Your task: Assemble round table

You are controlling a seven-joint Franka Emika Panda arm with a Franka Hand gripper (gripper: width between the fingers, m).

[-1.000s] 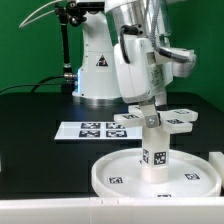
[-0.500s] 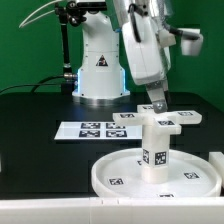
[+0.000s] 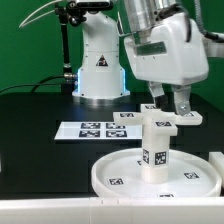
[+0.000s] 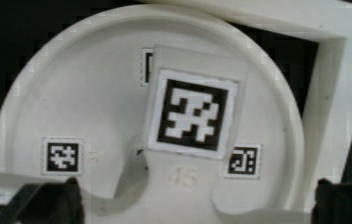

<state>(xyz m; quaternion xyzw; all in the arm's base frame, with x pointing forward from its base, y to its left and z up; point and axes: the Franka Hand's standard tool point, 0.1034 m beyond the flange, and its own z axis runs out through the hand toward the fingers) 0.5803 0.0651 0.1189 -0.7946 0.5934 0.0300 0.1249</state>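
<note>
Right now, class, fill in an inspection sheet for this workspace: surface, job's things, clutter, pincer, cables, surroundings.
Surface: black table, marker board flat on it.
Job's things: leg upright in the middle of the round disc; cross-shaped foot sits on top of the leg.
Clutter: nothing seen.
Pincer: pincer open, above the leg, holding nothing.
Cables: thin cable arcs to the arm's base.
Surroundings: green backdrop.
</note>
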